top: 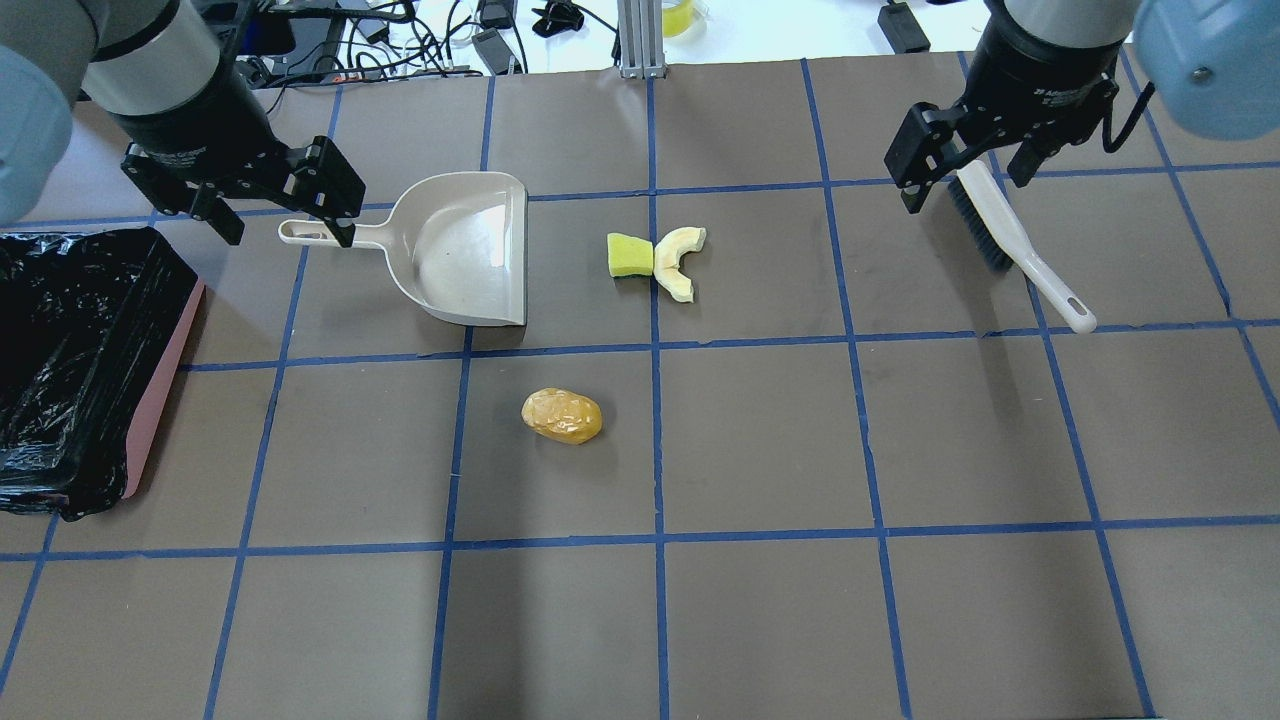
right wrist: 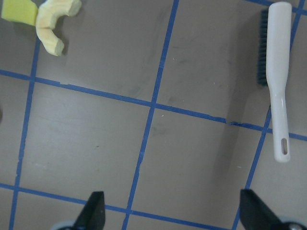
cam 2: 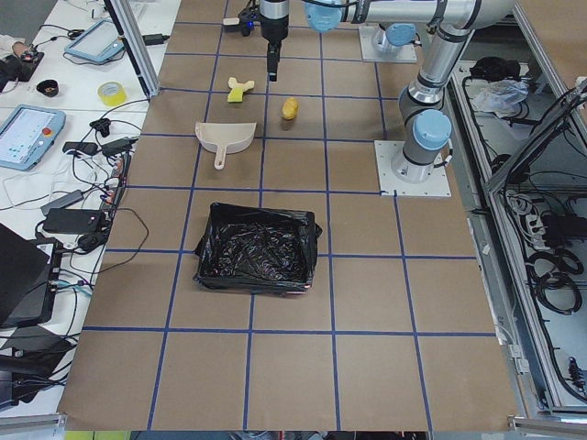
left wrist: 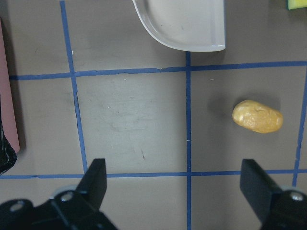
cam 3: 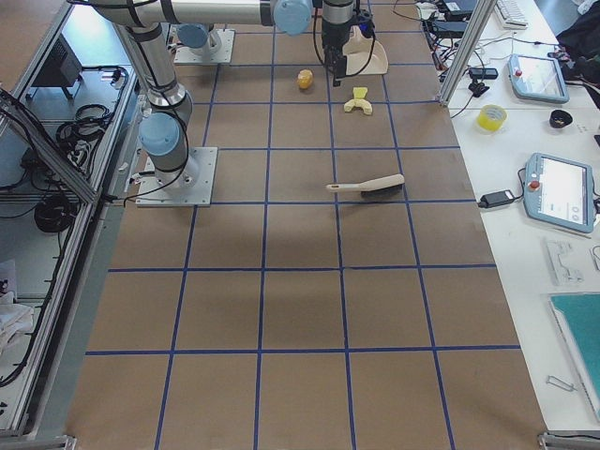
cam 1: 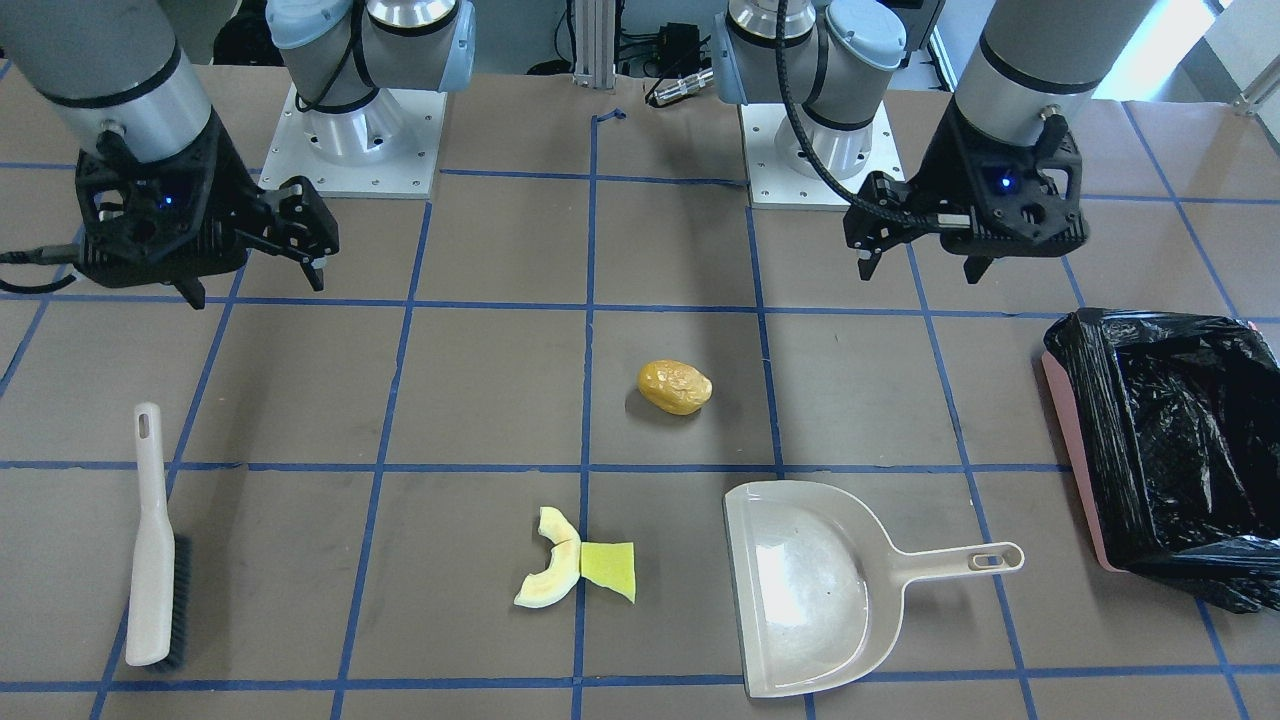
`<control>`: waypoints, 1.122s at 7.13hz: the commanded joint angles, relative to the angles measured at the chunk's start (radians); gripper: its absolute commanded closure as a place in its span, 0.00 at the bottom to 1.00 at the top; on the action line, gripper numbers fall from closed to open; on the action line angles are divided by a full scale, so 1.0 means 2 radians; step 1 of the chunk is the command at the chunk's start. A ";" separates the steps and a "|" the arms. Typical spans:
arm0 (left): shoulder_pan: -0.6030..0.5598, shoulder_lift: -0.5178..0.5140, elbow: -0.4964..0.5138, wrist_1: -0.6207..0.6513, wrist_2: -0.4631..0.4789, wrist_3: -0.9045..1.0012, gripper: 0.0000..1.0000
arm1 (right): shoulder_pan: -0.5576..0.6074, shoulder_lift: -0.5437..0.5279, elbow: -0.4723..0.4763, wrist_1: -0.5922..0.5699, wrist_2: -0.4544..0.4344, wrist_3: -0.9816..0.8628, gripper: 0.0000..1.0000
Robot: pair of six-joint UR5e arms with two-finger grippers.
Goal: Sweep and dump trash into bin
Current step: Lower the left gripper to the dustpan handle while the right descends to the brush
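The trash lies on the brown table: a yellow-brown potato-like lump point(cam 1: 675, 387) point(top: 562, 416) point(left wrist: 257, 116), and farther from me a pale crescent rind point(cam 1: 548, 575) point(top: 680, 262) point(right wrist: 52, 19) touching a yellow sponge piece point(cam 1: 608, 568) point(top: 630, 255) point(right wrist: 18, 9). The pink bin point(cam 1: 1075, 460) point(top: 165, 365) with a black bag stands at my far left. My left gripper point(cam 1: 920, 262) point(top: 285, 222) point(left wrist: 177, 191) is open and empty, high above the table near the dustpan's handle. My right gripper point(cam 1: 255, 285) point(top: 965, 188) point(right wrist: 175, 211) is open and empty, high above the brush.
A beige dustpan point(cam 1: 810, 590) point(top: 460, 250) point(left wrist: 187, 24) lies left of the sponge, its mouth toward the trash. A beige brush point(cam 1: 155, 560) point(top: 1010, 240) point(right wrist: 278, 81) lies on its side at my right. Blue tape lines grid the table.
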 commanded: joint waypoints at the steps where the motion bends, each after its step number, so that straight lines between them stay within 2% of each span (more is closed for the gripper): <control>1: 0.042 -0.013 -0.005 0.074 0.004 -0.150 0.00 | -0.041 0.052 0.001 -0.035 -0.009 -0.087 0.00; 2: 0.042 -0.020 -0.008 0.128 0.009 -0.212 0.00 | -0.064 0.075 0.001 -0.069 -0.008 -0.138 0.00; 3: 0.042 -0.030 -0.017 0.132 0.009 -0.294 0.00 | -0.088 0.095 0.002 -0.088 -0.019 -0.197 0.00; 5: 0.043 -0.082 -0.026 0.160 0.014 -0.440 0.00 | -0.125 0.146 0.002 -0.133 -0.022 -0.268 0.00; 6: 0.043 -0.115 -0.019 0.190 0.017 -0.492 0.00 | -0.129 0.158 0.002 -0.141 -0.023 -0.281 0.00; 7: 0.043 -0.155 -0.013 0.247 0.015 -0.529 0.00 | -0.132 0.178 0.006 -0.150 -0.025 -0.278 0.00; 8: 0.043 -0.194 0.009 0.274 0.015 -0.532 0.02 | -0.143 0.194 0.015 -0.172 -0.025 -0.281 0.01</control>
